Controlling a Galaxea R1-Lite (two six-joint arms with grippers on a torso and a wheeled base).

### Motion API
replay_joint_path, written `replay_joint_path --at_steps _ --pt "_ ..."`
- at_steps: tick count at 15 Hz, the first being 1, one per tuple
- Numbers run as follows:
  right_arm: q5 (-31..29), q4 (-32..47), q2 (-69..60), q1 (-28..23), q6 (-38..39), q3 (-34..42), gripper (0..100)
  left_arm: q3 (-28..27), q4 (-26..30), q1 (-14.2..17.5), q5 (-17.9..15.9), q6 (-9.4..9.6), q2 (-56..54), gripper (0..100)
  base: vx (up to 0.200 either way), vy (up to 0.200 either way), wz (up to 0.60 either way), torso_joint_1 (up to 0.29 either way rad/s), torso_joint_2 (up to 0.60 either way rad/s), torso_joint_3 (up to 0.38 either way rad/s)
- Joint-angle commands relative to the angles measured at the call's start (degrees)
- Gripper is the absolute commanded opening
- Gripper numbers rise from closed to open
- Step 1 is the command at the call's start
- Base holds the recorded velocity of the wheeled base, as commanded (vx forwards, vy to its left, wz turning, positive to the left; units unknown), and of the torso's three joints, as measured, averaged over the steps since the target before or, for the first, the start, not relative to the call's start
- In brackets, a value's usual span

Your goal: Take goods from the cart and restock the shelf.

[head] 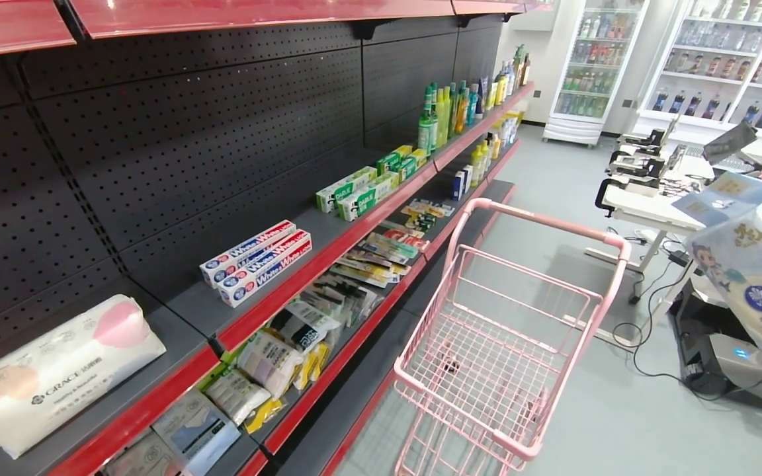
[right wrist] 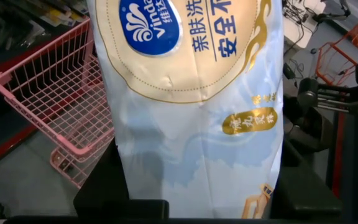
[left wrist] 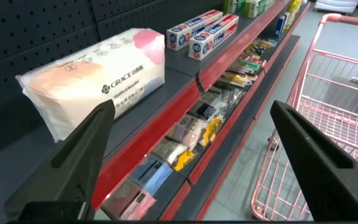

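My right gripper (right wrist: 197, 190) is shut on a large blue-and-white tissue pack (right wrist: 191, 93), its dark fingers (right wrist: 107, 180) pressing both sides. In the head view that pack (head: 758, 277) hangs at the far right, above the floor and right of the pink cart (head: 609, 239). The cart's basket (right wrist: 55, 93) holds no goods. My left gripper (left wrist: 192, 115) is open with nothing between its fingers, just in front of the shelf (head: 189, 297). A white-and-pink tissue pack (left wrist: 98, 81) lies on that shelf board at its near end (head: 57, 370).
Toothpaste boxes (head: 258, 261) lie further along the shelf, then green boxes (head: 358, 192) and bottles (head: 444, 116). The lower shelf (head: 328, 370) holds small packets (head: 268, 360). A desk (head: 645, 208) with cables and drinks fridges (head: 589, 66) stand beyond the cart.
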Motion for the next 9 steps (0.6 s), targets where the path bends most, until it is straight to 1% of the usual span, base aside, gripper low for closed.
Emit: replay_joint_path --at_steps 1,2,6,9 --pt "0.0 0.0 0.5 -0.1 0.0 0.1 0 0.0 0.0 0.0 0.0 0.00 0.1 100 0.000 0.000 0.00 0.085 -0.18 -0.090" --pt "-0.1 0.0 0.7 -0.1 0.0 0.1 0 0.0 0.0 0.0 0.0 0.00 0.1 100 0.000 0.000 0.00 0.076 -0.15 -0.076" --pt "-0.2 -0.1 1.0 -0.3 -0.4 0.3 0 0.0 0.0 0.0 0.0 0.00 0.1 100 0.000 0.000 0.00 0.000 0.00 0.000" --pt "-0.2 -0.1 1.1 -0.3 -0.4 0.3 0 0.0 0.0 0.0 0.0 0.00 0.1 100 0.000 0.000 0.60 0.002 0.00 0.001"
